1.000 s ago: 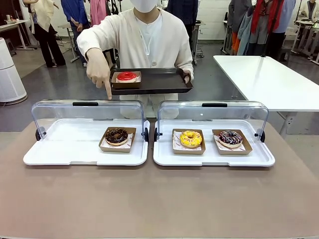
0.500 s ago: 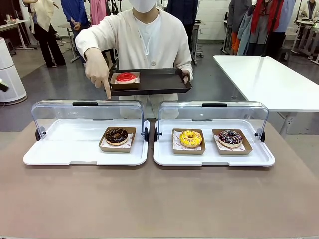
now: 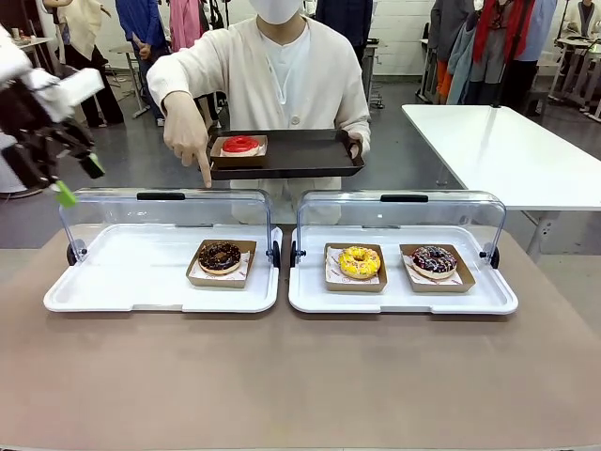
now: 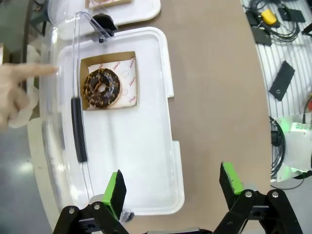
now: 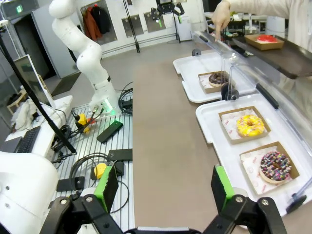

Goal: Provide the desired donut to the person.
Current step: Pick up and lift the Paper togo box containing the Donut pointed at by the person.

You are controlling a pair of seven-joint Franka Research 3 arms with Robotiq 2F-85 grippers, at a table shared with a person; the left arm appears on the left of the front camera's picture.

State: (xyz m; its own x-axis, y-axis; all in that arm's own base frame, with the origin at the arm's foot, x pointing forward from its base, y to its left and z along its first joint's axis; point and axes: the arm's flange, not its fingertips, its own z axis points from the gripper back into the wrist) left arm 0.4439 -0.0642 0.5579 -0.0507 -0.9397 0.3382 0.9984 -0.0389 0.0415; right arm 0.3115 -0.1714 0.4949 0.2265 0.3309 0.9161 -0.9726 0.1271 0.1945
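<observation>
My left gripper (image 3: 80, 178), open wide and empty, hovers over the outer end of the left tray (image 3: 122, 282), while the chocolate donut (image 3: 220, 256), which the person's hand (image 3: 186, 136) points at, lies at its inner end, farther from this arm.

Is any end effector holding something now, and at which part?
Nothing. The left end effector and the right end effector are both open and empty. A person's hand grips the tray at its edge.
</observation>
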